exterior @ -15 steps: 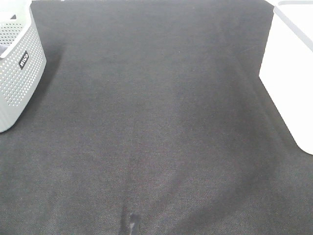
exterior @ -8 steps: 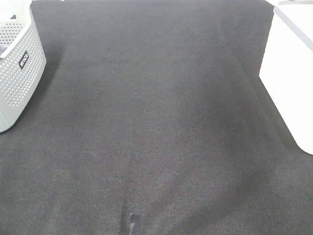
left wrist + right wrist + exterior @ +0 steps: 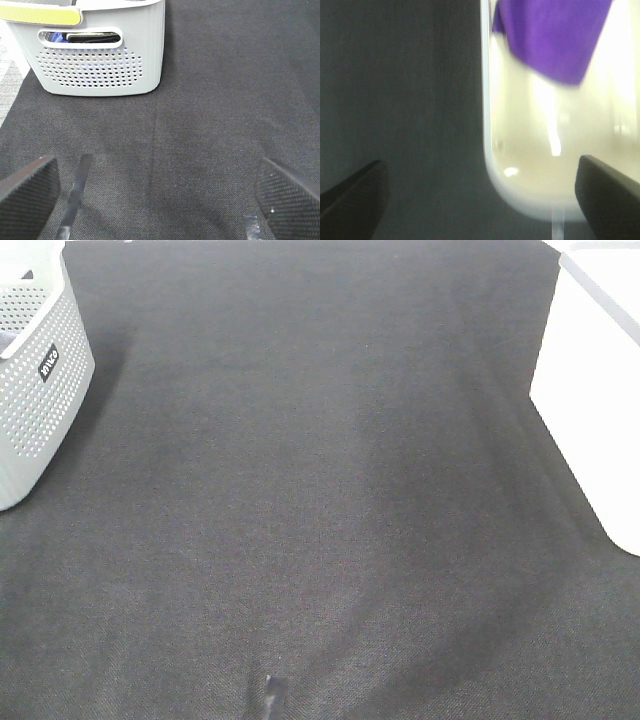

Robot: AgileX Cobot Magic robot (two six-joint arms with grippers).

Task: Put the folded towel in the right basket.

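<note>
Exterior high view: we see the dark cloth-covered table [image 3: 320,490] with nothing lying on its open middle. A grey perforated basket [image 3: 35,390] stands at the left edge, a white basket [image 3: 590,400] at the right edge. Neither arm shows here, and no towel is on the cloth.

Left wrist view: the left gripper [image 3: 160,187] has its fingers spread wide, one pad at each lower corner, nothing between them. It looks across bare cloth at the grey perforated basket [image 3: 100,55], which holds dark and blue items seen through the handle slot — too hidden to name.

Right wrist view: the right gripper [image 3: 480,192] is also spread wide and empty. It hangs over the near rim of the white basket [image 3: 520,175], and a purple folded towel [image 3: 552,35] lies inside, against the pale floor of the basket — blurred, but clearly within the wall.

Judgement: we take the placing as essentially done; the step in hand is the retreat. To do it well, we would keep the right fingers spread, lift straight clear of the rim before any sideways travel, and avoid snagging the towel's edge or nudging the basket.
</note>
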